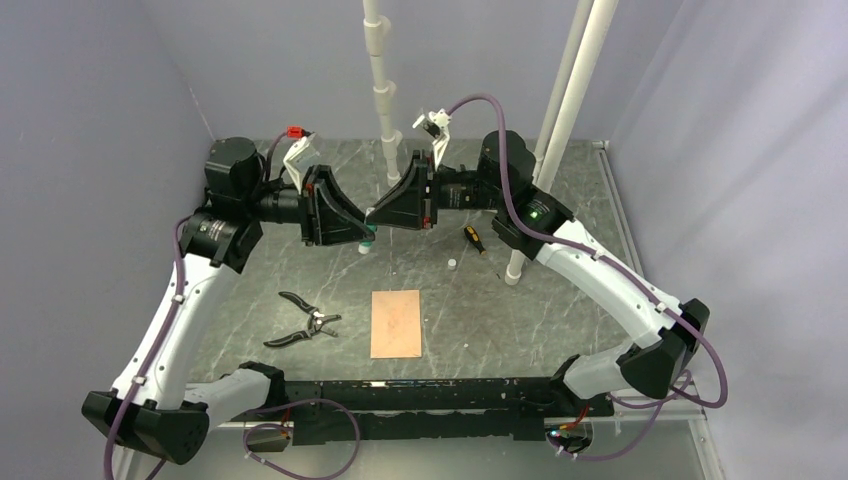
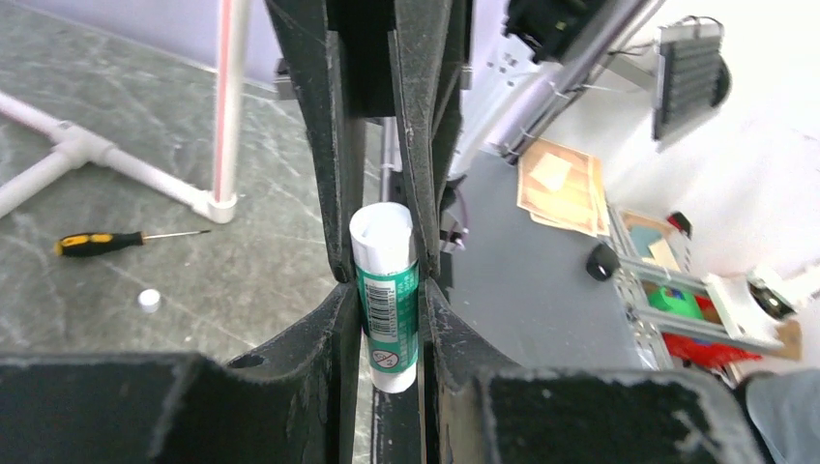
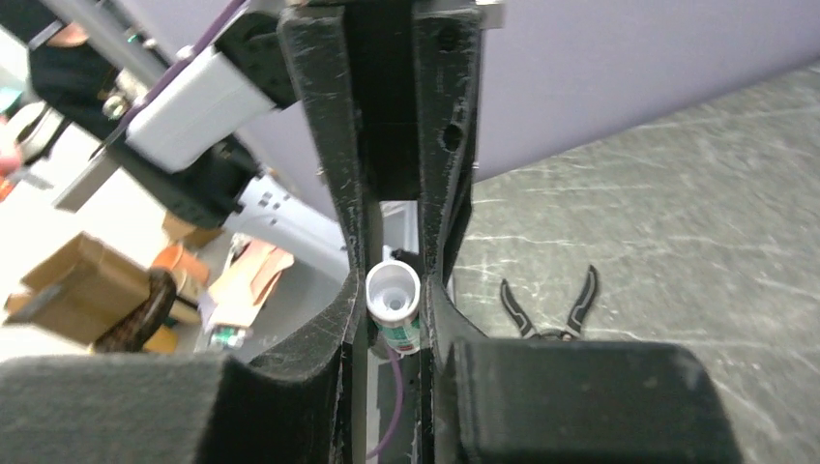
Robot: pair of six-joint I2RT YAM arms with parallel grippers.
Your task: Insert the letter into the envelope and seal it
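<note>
— What is found at the left of the table?
— Black-handled pliers are laid flat there, near the front edge, with their handles spread.
— And the left gripper?
— It is raised above the back of the table and turned inward. Its fingers are narrowed onto a glue stick, which is clamped by its green-labelled body.
— Is the right gripper met there?
— It is. The white end of the same tube is pinched between its fingers, so the stick is gripped from both sides, tip to tip.
— Where is the task's paper?
— One pinkish-tan paper rectangle is seen lying flat near the front, just right of the pliers and apart from both grippers. No flap is shown, so it cannot be told whether this is the envelope or the letter.
— Further right?
— A small white cap-like piece is seen, and beyond it a yellow-and-black screwdriver.
</note>
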